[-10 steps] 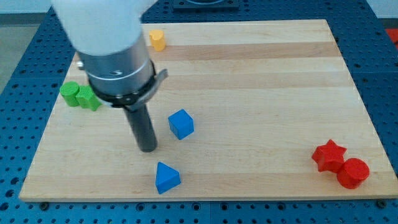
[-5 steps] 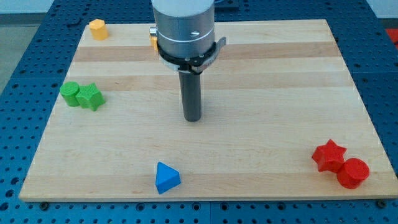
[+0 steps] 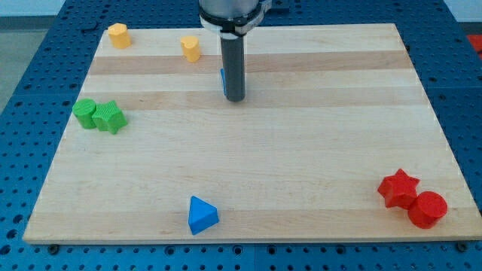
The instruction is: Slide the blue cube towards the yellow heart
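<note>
Tip (image 3: pixel 235 98) just in front of mostly hidden blue cube (image 3: pixel 223 78), yellow heart (image 3: pixel 190 48) nr.

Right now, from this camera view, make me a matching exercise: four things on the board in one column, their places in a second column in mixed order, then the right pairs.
Things:
1. blue cube
2. red star
3. blue triangular block
4. green blocks

Places:
A. near the view's bottom edge, left of centre
B. at the view's left edge of the board
C. mostly hidden behind the rod, just above my tip
D. at the view's lower right, beside the red cylinder

Pairs: 1-C, 2-D, 3-A, 4-B
</note>
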Robot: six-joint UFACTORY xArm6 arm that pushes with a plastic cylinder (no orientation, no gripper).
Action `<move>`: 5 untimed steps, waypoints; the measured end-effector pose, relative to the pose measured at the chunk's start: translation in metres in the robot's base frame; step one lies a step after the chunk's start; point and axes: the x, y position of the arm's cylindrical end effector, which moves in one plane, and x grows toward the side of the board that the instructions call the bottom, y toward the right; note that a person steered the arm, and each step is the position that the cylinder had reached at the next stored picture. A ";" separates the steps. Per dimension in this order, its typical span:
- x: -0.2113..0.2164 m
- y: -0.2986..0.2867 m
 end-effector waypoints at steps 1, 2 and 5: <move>-0.022 0.000; -0.043 0.000; -0.098 0.000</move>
